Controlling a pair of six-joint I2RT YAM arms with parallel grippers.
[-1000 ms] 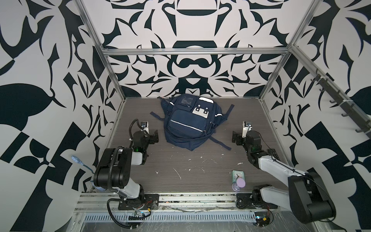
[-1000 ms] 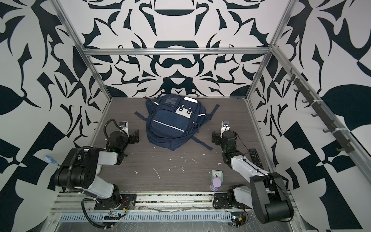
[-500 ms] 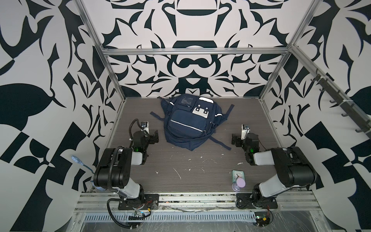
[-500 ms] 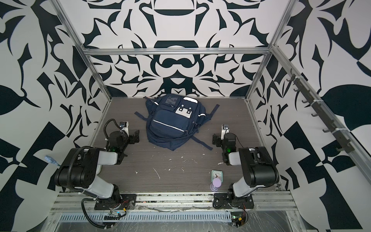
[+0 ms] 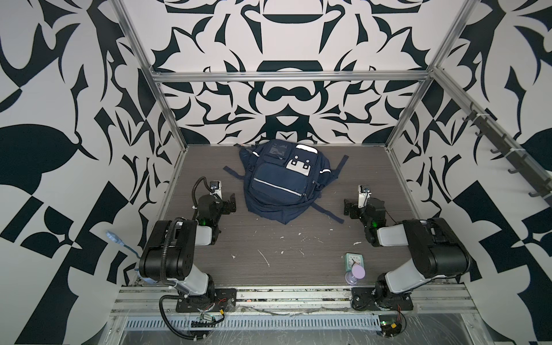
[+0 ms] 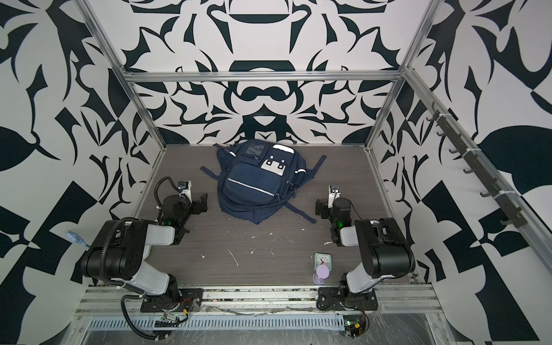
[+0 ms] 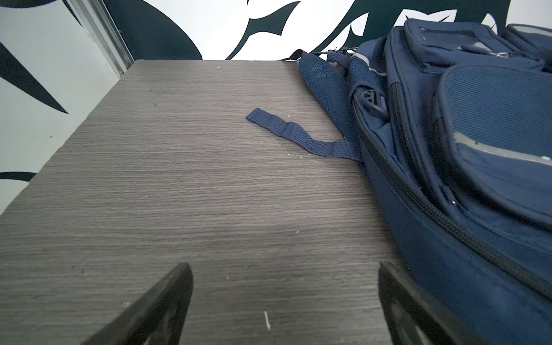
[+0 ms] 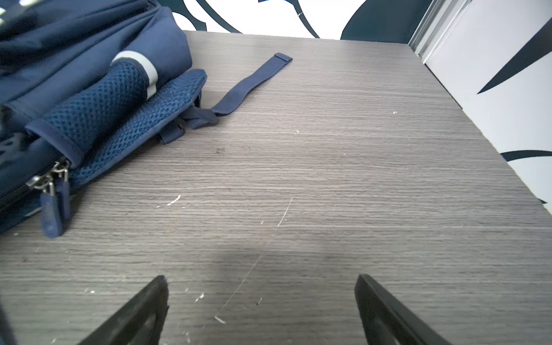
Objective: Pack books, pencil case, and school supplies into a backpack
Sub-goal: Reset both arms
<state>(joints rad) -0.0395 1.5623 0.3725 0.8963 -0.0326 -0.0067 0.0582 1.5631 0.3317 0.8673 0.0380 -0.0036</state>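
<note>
right arm [image 5: 433, 254]: the big change. A second ago it lay stretched out low along the right side, now it's folded up with the elbow high near the front
right fingers [image 8: 140, 310]: spread wide, nothing in them, low over bare surface [image 8: 328, 179], off the right side of the backpack [image 5: 280, 182]
left arm [image 5: 170, 251]: same pose as before
left fingers [image 7: 161, 304]: wide open too, empty, just beside the backpack's left side
backpack: hasn't budged, lies front-up at the back middle of the surface, straps splayed out
clock [image 5: 354, 260] + purple hourglass thing [image 5: 357, 273]: same spot, front right
hard to see: both wrist views cut the backpack off; its inside is hidden, zip pulls [image 8: 50, 191] sit together; finger bases run out of frame
</note>
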